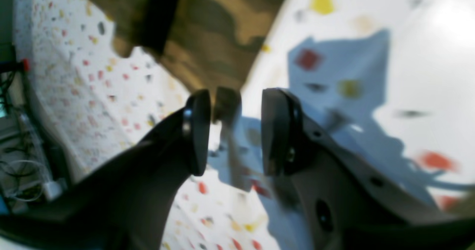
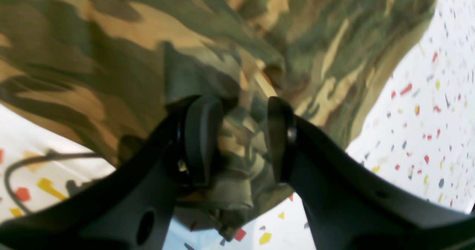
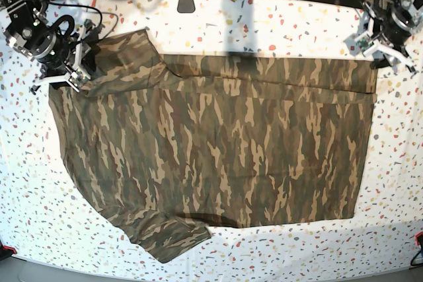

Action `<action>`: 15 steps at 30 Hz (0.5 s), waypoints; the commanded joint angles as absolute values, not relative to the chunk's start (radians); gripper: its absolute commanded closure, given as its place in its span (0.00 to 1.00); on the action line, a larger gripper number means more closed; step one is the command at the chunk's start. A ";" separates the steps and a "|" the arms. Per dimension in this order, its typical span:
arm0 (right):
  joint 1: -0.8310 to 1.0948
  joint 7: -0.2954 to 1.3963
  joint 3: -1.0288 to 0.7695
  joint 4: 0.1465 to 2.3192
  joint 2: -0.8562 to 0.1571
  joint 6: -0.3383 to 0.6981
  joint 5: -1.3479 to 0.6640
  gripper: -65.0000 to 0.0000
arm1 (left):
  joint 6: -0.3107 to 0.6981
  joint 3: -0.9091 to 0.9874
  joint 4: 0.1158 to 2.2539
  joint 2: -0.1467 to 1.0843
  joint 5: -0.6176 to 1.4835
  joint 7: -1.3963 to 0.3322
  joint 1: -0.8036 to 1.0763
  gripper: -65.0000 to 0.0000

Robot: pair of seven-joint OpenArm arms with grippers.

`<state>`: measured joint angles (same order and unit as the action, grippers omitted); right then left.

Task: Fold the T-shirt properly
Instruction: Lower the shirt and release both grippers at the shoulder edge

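Table point(image 3: 277, 21) — white top speckled all over with small red, yellow and dark flecks; we see it run past the left and right edges of the base view. Directly on it: the T-shirt point(image 3: 218, 150), camouflage in green, brown and tan, spread flat across most of the middle, one sleeve lying toward the near edge, the other at the far left corner. Dark cables point(image 3: 86, 11) trail along the far edge — we cannot make out more there.
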<state>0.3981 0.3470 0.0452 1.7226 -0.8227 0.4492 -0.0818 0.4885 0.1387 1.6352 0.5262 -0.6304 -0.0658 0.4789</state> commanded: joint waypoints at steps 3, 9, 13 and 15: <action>0.401 0.359 0.031 1.762 -0.841 0.441 -0.083 0.61 | 0.485 0.141 1.596 0.535 -0.630 -0.074 0.456 0.65; 0.403 0.424 0.031 1.811 -0.842 0.441 -0.083 0.61 | 0.485 0.141 1.569 0.535 -0.629 -0.072 0.426 0.68; 0.429 0.438 0.031 1.851 -0.842 0.442 -0.077 0.61 | 0.512 0.141 1.565 0.535 -0.629 -0.067 0.427 0.94; 0.456 0.455 0.031 1.876 -0.842 0.441 -0.044 0.61 | 0.541 0.141 1.565 0.534 -0.629 -0.067 0.427 1.00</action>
<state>0.4614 0.4652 0.0452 1.8610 -0.8230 0.4496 -0.0414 0.5381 0.1356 1.5593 0.5201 -0.6273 -0.0547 0.4267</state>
